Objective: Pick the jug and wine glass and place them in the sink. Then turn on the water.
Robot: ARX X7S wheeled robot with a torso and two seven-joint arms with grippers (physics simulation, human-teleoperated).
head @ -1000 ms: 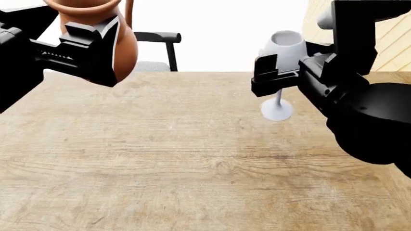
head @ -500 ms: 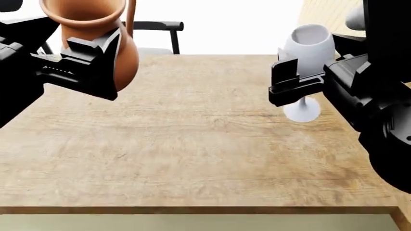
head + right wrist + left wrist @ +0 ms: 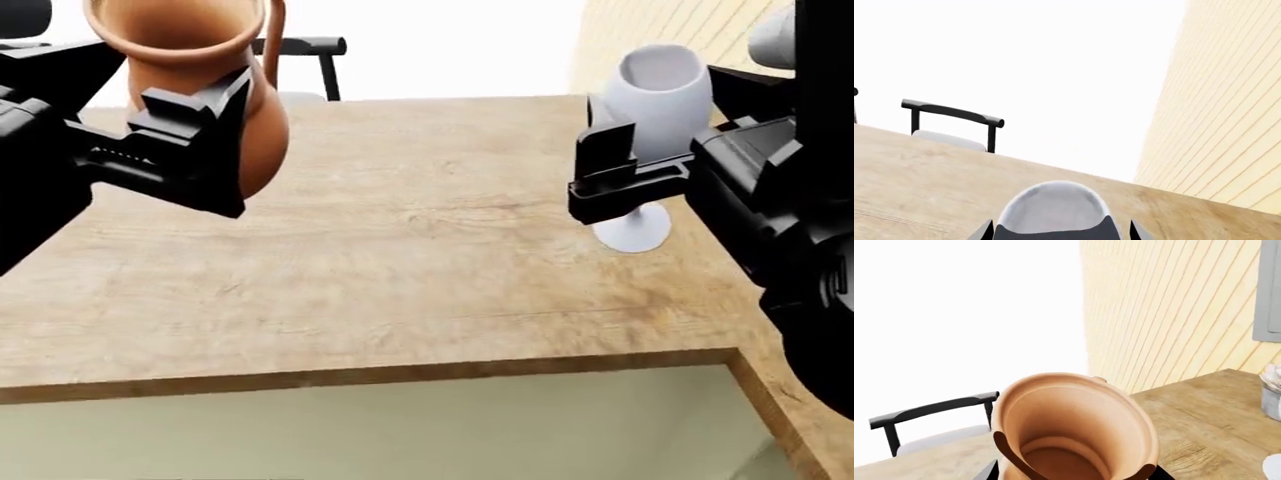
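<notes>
The terracotta jug [image 3: 200, 70] hangs above the wooden table [image 3: 400, 260] at the head view's upper left, with my left gripper [image 3: 180, 150] shut on its belly. Its open mouth and dark handle fill the lower middle of the left wrist view, where the jug [image 3: 1074, 435] is seen from above. The pale wine glass [image 3: 650, 95] is held upright at the right, its foot above the table, with my right gripper [image 3: 627, 170] shut on the bowl. In the right wrist view the wine glass [image 3: 1053, 207] shows as a rounded rim between the black fingers [image 3: 984, 232]. The sink is out of view.
The table's near edge [image 3: 360, 375] crosses the lower head view, with a pale cabinet front below it. A black chair [image 3: 300, 55] stands behind the table's far side. A yellow slatted wall [image 3: 654, 25] rises at the right. A grey container [image 3: 1271, 395] sits at the table's far end.
The view has pulled back and turned: the table's near edge has risen in the frame and more of the cabinet front shows. Both grippers still hold their objects at about the same height.
</notes>
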